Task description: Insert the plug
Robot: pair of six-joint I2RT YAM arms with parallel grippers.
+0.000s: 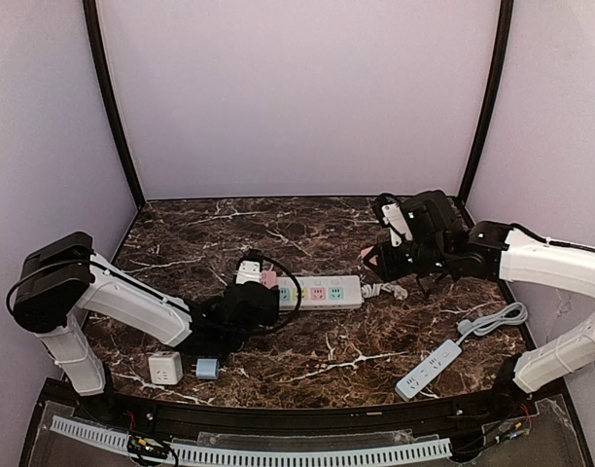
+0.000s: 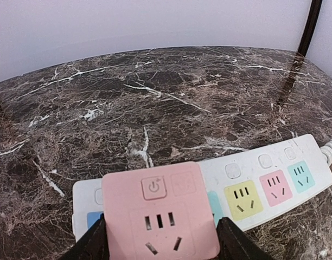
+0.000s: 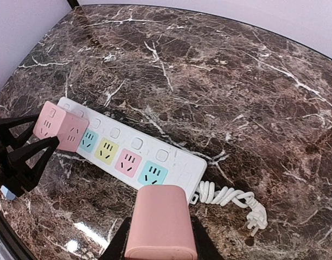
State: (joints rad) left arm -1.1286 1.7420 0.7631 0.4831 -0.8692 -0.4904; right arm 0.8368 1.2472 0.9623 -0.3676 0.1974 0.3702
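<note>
While marble [image 2: 171, 92] looks veined, square adapter [image 2: 160, 216] looks smooth.

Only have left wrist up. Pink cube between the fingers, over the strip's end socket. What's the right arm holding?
Observer: Right pincer is shut on a pink block, held by the power strip at its cord end.
Operator: Clear of my pink cube?
Observer: Yes, the cube is at the opposite end, four coloured sockets between them.
Operator: Anything else on the table?
Observer: Top view shows a second white strip near the right arm's base, plus a white cube and a small blue adapter near the left arm's.
</note>
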